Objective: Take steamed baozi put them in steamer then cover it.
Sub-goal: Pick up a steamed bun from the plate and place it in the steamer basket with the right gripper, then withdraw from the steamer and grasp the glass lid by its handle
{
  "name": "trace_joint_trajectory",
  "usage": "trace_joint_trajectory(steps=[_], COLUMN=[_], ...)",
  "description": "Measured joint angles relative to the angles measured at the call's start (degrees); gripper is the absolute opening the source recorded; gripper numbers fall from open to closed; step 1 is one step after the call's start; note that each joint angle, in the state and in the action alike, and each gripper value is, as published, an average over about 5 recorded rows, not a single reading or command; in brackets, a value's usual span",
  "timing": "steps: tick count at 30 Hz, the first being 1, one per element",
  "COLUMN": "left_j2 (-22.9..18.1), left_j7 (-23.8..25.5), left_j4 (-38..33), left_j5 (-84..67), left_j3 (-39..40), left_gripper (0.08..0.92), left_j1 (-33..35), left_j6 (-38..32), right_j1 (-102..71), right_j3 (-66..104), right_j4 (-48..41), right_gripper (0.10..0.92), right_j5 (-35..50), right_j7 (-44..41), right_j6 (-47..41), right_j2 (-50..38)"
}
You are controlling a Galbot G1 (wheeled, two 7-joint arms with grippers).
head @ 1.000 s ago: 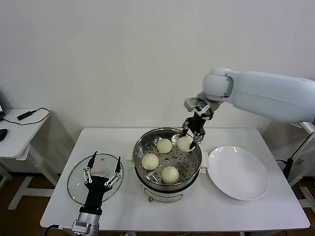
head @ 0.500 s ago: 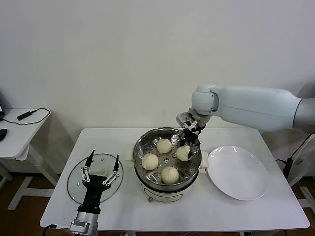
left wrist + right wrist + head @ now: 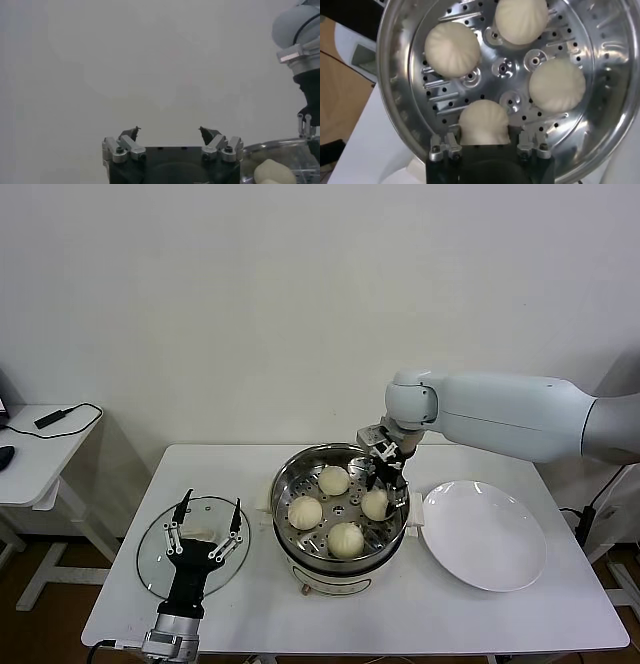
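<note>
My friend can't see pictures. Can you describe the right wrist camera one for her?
Four baozi sit on the holed tray of a shiny steamer, seen from above. The right gripper straddles the nearest bun.

A plain white wall (image 3: 250, 304) ran behind the whole scene, bare and evenly lit. In front of it stood a white rectangular surface (image 3: 250, 604) with rounded corners. To the robot's left, apart from the surface, a smaller white side desk (image 3: 35, 459) stood on a white frame; a dark flat device with a black cable (image 3: 62, 416) lay on its top. Brown flooring (image 3: 40, 564) showed beneath both.
</note>
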Motion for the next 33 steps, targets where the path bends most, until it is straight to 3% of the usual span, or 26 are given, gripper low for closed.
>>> trace_joint_trajectory(steps=[8,13,23,28,33], left_j2=[-0.1,-0.1,0.4,0.8,1.6], left_j7=[-0.1,-0.6,-2.3,-3.8,-4.6], left_j4=[0.4,0.5,0.1,-0.3,0.0], left_j5=[1.1,2.8,7.5,10.3,13.9], left_j3=[-0.3,-0.4,0.2,0.5,0.1], left_gripper=[0.823,0.823,0.823,0.823,0.823], left_j1=[-0.2,-0.5,-1.6,-2.0,-2.4], left_j6=[-0.1,0.0,0.6,1.4,1.8], right_j1=[-0.4,-1.3,-10.1,-21.1,-36.6], right_j3=[3.4,7.3,18.3,29.7,45.6], right_j4=[1.8,4.5,11.5,13.7,15.0], right_gripper=[0.822,0.823,0.823,0.823,0.823], right_j5=[1.4,5.5,12.5,12.1,9.8], right_j7=[1.8,8.4,41.3,57.1,67.2], right_j6=[0.3,2.2,12.3,18.9,24.8], right_j2=[-2.0,-5.1,-13.7,-17.8,-19.6])
